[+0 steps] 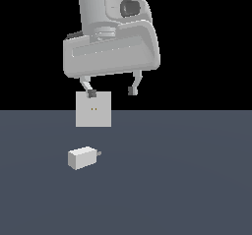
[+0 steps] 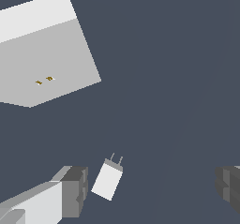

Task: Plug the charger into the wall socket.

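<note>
Claw: my gripper point(image 1: 111, 91) hangs above the floor with its two fingers spread wide and nothing between them.
Fingers: in the wrist view one dark fingertip point(image 2: 75, 190) sits just beside the charger, the other is well off to the far side.
Charger: the small white block point(image 1: 82, 157) lies on its side on the floor, untouched, with its short grey prongs point(image 1: 99, 154) pointing toward the exterior view's right.
Charger from the wrist: the block point(image 2: 108, 180) lies between my fingers but much nearer one of them, and its two prongs point(image 2: 116, 160) point up and to the right, not toward the socket.
Wall socket: a flat white square plate point(image 1: 93, 109) stands upright on the floor behind the charger, well apart from it, with two tiny yellowish holes point(image 1: 93, 109) near its centre.
Socket from the wrist: the plate point(image 2: 44, 59) shows its face and a lighter top edge, and both holes point(image 2: 44, 80) are empty.
Floor: a plain blue-grey surface point(image 1: 187, 180) under a black backdrop.
Done so far: I judge that nothing is done yet beyond my claw being roughly over the charger.
Left to do: centre over the block, lower, grip it, lift, line the prongs up with the holes and push in.
Risk: an off-centre grip could twist the block.
</note>
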Controlling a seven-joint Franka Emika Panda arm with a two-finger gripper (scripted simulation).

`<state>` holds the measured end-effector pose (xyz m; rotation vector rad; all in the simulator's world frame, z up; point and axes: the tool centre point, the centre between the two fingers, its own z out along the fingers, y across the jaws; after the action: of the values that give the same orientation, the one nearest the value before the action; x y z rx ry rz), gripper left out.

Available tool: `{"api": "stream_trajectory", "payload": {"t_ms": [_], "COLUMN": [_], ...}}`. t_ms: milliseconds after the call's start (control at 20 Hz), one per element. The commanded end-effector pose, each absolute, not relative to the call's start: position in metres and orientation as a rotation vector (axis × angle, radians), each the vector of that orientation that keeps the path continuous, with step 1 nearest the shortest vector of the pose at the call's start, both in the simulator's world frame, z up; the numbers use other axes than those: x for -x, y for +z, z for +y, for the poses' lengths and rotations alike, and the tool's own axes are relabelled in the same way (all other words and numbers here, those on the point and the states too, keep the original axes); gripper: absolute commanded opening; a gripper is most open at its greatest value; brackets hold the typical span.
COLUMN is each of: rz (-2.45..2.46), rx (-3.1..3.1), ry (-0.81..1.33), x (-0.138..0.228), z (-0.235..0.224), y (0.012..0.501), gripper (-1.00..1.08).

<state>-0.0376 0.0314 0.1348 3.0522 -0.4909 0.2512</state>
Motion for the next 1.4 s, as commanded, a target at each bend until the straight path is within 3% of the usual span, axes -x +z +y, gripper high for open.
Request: {"api": "stream_trajectory", "payload": {"t_ms": [0,1350], "rz": [-0.544,-1.012], "rx": [-3.036,-2.830], "ry": [0.270,0.431], "x": [0.042,0.067], "z": [0.035,0.073], "y": [0.129,0.074], "gripper": [1.00,1.00]}}
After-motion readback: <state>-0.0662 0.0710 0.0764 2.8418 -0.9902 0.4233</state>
